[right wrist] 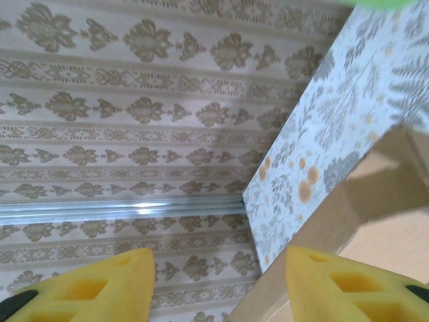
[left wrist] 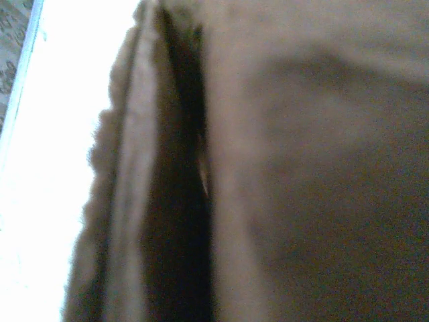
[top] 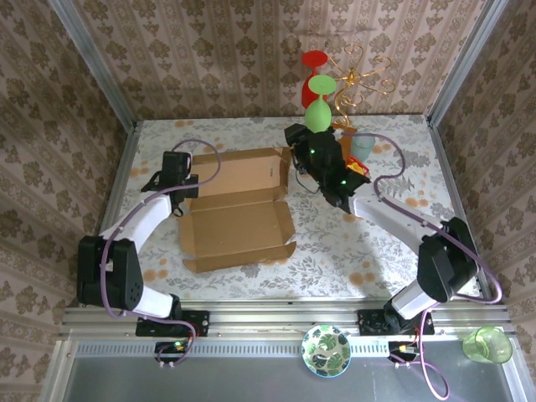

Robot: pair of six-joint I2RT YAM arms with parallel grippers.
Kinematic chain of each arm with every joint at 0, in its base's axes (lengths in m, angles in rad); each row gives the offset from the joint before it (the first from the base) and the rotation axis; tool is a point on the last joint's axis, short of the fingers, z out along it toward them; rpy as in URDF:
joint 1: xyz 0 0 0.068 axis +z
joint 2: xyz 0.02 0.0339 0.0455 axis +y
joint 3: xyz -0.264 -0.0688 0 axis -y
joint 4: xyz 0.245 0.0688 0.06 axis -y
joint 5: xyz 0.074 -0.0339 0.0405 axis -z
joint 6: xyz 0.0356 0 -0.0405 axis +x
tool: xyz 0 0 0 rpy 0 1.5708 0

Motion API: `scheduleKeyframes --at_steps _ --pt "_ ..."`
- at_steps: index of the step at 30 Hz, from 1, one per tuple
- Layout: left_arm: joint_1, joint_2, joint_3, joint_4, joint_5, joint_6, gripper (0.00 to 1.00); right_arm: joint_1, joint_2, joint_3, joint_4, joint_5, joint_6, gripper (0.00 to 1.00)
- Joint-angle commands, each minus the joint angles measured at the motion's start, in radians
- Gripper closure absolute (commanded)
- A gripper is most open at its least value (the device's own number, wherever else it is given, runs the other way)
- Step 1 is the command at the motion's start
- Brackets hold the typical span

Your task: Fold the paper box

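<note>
One table (top: 335, 243) with a floral cover takes up the whole floor of the papered enclosure. The paper box (top: 239, 218) lies open on it, left of centre. Its wide near panel lies flat with a low flap raised along the right side, and its far panel stretches toward the back wall.

The left arm reaches in from the near left. The left gripper (top: 182, 186) sits at the box's left edge, where the two panels meet. Its jaws are together, and whether cardboard is pinched between them cannot be told. The left wrist view is a blur of brown cardboard (left wrist: 322, 168) with a dark fold running down it.

The right arm comes in from the near right. The right gripper (top: 297, 146) sits at the box's far right corner. In the right wrist view the right gripper (right wrist: 220, 258) has its yellow fingers (right wrist: 100, 288) standing apart, and a cardboard edge (right wrist: 375, 228) rises just beside the right-hand one.

Behind that gripper, at the far edge, stand a green stemmed glass (top: 318, 109) and a red one (top: 315, 60) beside a gold wire stand (top: 360, 79). A pale cup (top: 362, 146) and a small orange-red packet (top: 358, 167) lie just right of the gripper. On the near rail sit a patterned bowl (top: 327, 350) and a green cup (top: 487, 343).
</note>
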Motion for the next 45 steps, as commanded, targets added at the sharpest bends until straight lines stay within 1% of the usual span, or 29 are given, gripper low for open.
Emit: scheduleKeyframes --at_steps 1,7,13,18,21,29,31,35,36,40,43,44,45 --pt "0.006 -0.036 -0.004 -0.007 0.045 0.105 1.0 -0.024 -0.011 0.018 -0.18 -0.017 -0.125 0.47" --pt "0.01 -0.044 -0.016 0.004 0.06 0.091 1.0 -0.028 0.13 0.157 -0.241 -0.094 -0.157 0.48" --pt "0.013 -0.041 -0.01 0.005 0.063 0.083 1.0 -0.044 0.268 0.317 -0.351 -0.131 -0.236 0.43" --pt "0.013 -0.034 -0.009 0.007 0.073 0.073 1.0 -0.046 0.327 0.328 -0.356 -0.146 -0.23 0.41" --pt "0.013 -0.031 -0.006 0.003 0.075 0.07 1.0 -0.044 0.35 0.338 -0.361 -0.177 -0.215 0.41" --pt "0.012 -0.021 0.0 -0.001 0.081 0.053 1.0 -0.026 0.316 0.304 -0.38 -0.203 -0.19 0.42" --pt "0.012 -0.018 0.001 -0.002 0.081 0.048 1.0 -0.02 0.316 0.297 -0.373 -0.211 -0.176 0.44" --pt "0.006 -0.009 0.01 -0.008 0.075 0.036 1.0 -0.012 0.31 0.275 -0.327 -0.223 -0.12 0.53" --pt "0.004 -0.007 0.009 -0.009 0.076 0.033 1.0 -0.012 0.306 0.263 -0.302 -0.227 -0.096 0.58" --pt "0.003 -0.003 0.014 -0.015 0.081 0.018 1.0 -0.012 0.291 0.236 -0.222 -0.222 -0.03 0.73" --pt "0.005 -0.003 0.016 -0.024 0.091 -0.004 1.0 -0.012 0.284 0.229 -0.176 -0.218 0.018 0.88" --pt "0.007 -0.006 0.016 -0.027 0.095 -0.01 1.0 -0.012 0.28 0.235 -0.172 -0.217 0.026 0.91" --pt "0.011 -0.009 0.014 -0.029 0.098 -0.016 1.0 -0.012 0.277 0.24 -0.173 -0.214 0.027 0.92"
